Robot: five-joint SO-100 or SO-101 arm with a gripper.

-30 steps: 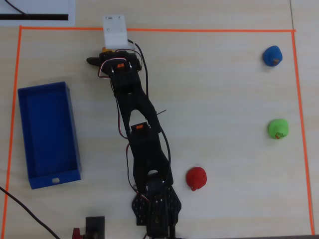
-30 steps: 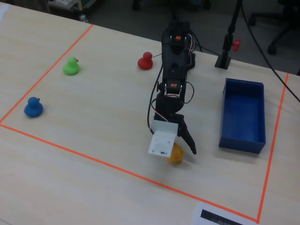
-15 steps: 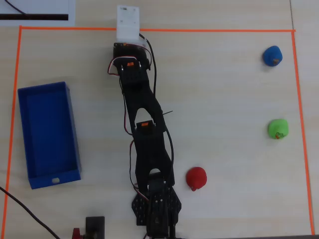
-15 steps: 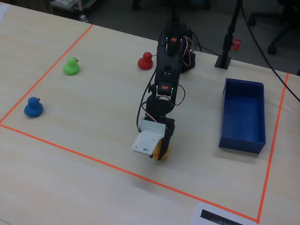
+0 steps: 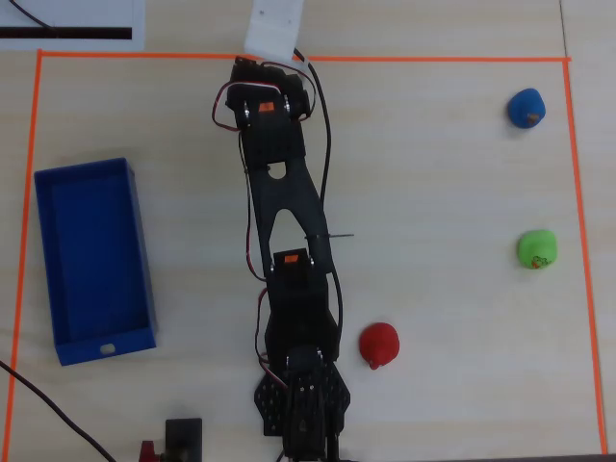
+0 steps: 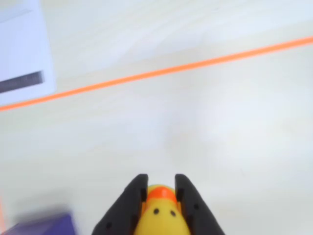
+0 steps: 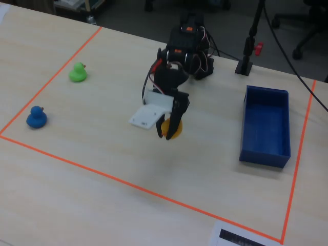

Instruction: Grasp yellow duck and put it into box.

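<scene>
Black two-finger gripper [image 6: 161, 188]: pinching small yellow rubber duck [image 6: 160, 218], orange beak forward, lifted clear of pale wooden table [image 7: 102, 179]. Open blue rectangular box [image 7: 266, 128]: well right in fixed view. Green duck [image 7: 78, 72], blue duck [image 7: 36, 117]: far left.

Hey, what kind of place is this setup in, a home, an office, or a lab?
Probably an office or lab used for robot practice. An orange tape border marks a work area on a pale wooden table, toy ducks such as the green one are laid out on it, and office chair bases stand behind.
</scene>
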